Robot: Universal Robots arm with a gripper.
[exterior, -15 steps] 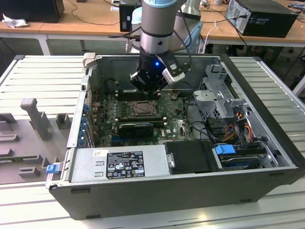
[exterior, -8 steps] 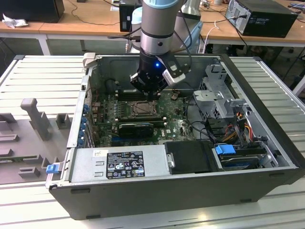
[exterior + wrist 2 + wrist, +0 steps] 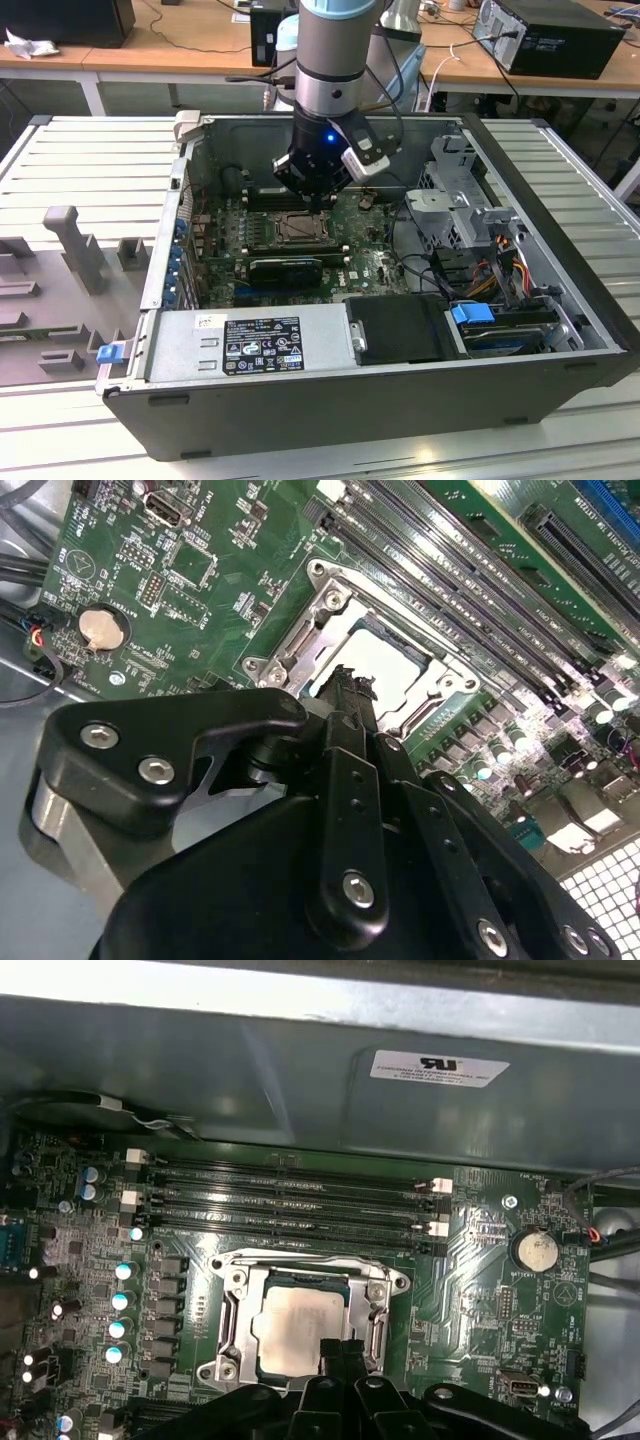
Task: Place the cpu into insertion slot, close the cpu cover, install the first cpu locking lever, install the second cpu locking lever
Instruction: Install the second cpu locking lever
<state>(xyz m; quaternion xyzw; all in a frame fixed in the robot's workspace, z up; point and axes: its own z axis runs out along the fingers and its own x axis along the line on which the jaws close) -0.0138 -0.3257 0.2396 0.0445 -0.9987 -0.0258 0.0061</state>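
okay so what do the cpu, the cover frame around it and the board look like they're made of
The cpu: likely metal, a matte pale silvery-beige face with soft glare. The cpu cover: apparently stamped sheet metal, bright silver, with sharp highlights along its edges; also seen in the second wrist view. The circuit board: looks like green lacquered laminate, glossy, with fine traces and small soldered parts.

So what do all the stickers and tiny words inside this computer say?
White sticker on the grey metal case wall, first wrist view: too small to read.
Black label on the silvery power supply box, exterior view: too blurred to read.
Small white sticker beside it: too small to read.
White print on the green circuit board: too small to read.
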